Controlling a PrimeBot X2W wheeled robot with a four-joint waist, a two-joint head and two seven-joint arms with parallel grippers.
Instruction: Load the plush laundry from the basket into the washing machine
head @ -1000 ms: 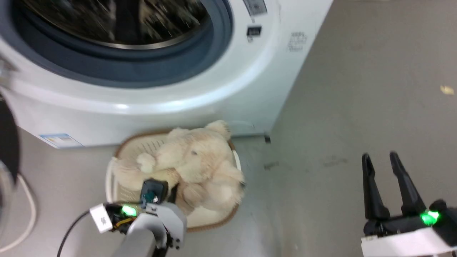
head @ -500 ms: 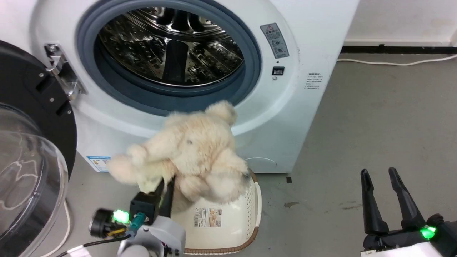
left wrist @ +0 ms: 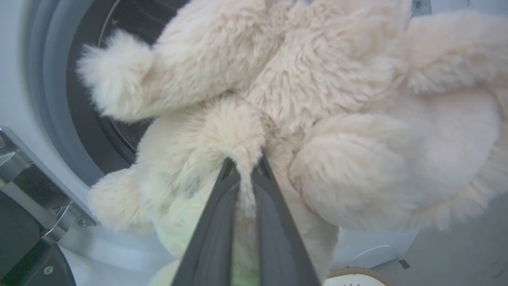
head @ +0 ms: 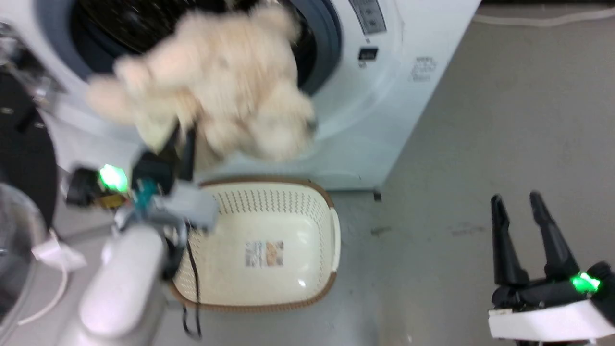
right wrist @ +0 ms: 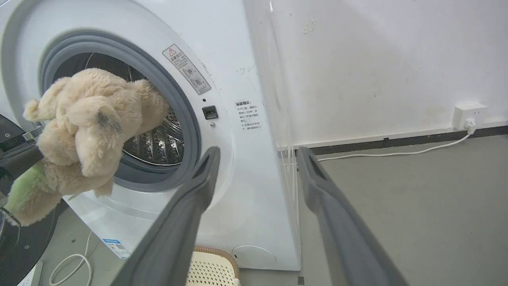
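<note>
The fluffy cream-beige plush laundry (head: 216, 81) hangs in the air in front of the washing machine's (head: 384, 96) round opening, blurred in the head view. My left gripper (head: 185, 139) is shut on it from below; in the left wrist view its fingers pinch a fold of fur (left wrist: 246, 171). The right wrist view shows the plush laundry (right wrist: 87, 131) level with the grey door seal (right wrist: 186, 119). The cream-white basket (head: 331, 230) sits on the floor under it, holding nothing but its label sticker. My right gripper (head: 519, 206) hovers open at the lower right, nothing between its fingers.
The black-rimmed bubble door (head: 19, 158) is swung open at the left. A white cable (head: 53, 293) lies on the grey floor by it. At the right, a wall socket (right wrist: 470, 115) and its cord (right wrist: 397, 153) run along the wall behind open floor.
My left gripper has lifted the plush laundry out of the basket and up to the drum opening. The head camera shifted too. My right gripper stays open at the lower right.
</note>
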